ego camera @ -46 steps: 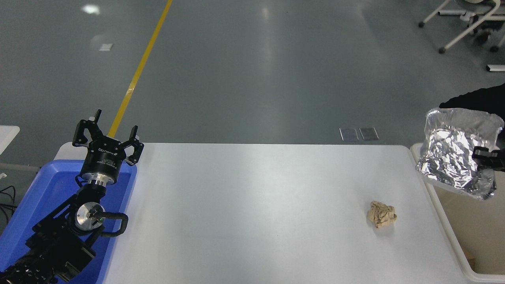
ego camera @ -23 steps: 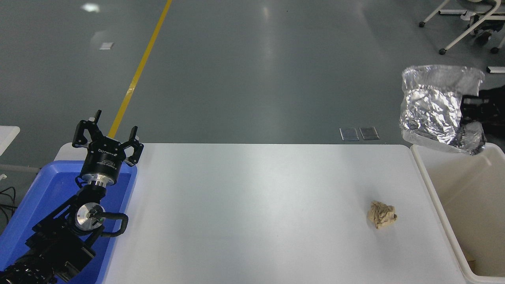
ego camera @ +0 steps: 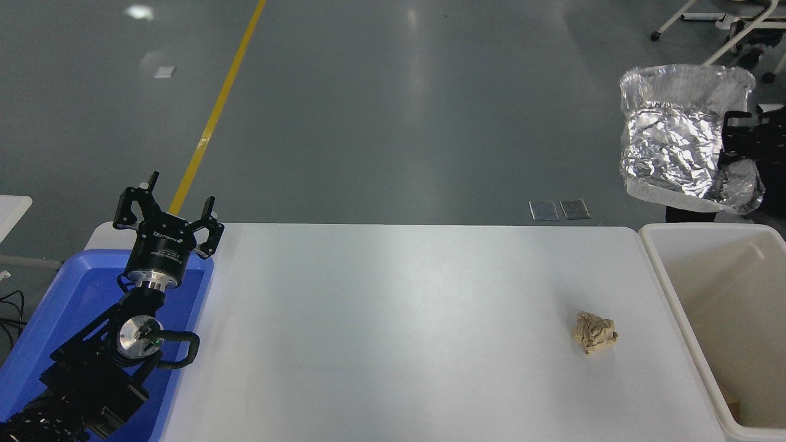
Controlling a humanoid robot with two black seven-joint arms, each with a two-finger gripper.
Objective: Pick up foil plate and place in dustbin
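The shiny crinkled foil plate (ego camera: 672, 144) hangs tilted in the air at the upper right, above and beyond the far left corner of the dustbin (ego camera: 663, 270). My right gripper (ego camera: 734, 138) comes in from the right edge and is shut on the plate's right rim. The dustbin is a large cream-white tub standing off the table's right end, cut off by the picture's edge. My left gripper (ego camera: 167, 212) is open and parked at the lower left above a blue tray.
A small crumpled tan paper ball (ego camera: 594, 332) lies on the white table (ego camera: 393, 319) near its right end. The blue plastic tray (ego camera: 55, 307) stands at the table's left end under my left arm. Wheeled chair legs (ego camera: 718, 24) show at the top right.
My right gripper has lifted the foil plate from low over the dustbin's far left corner up and away, to well above its far edge. The left arm has not moved.
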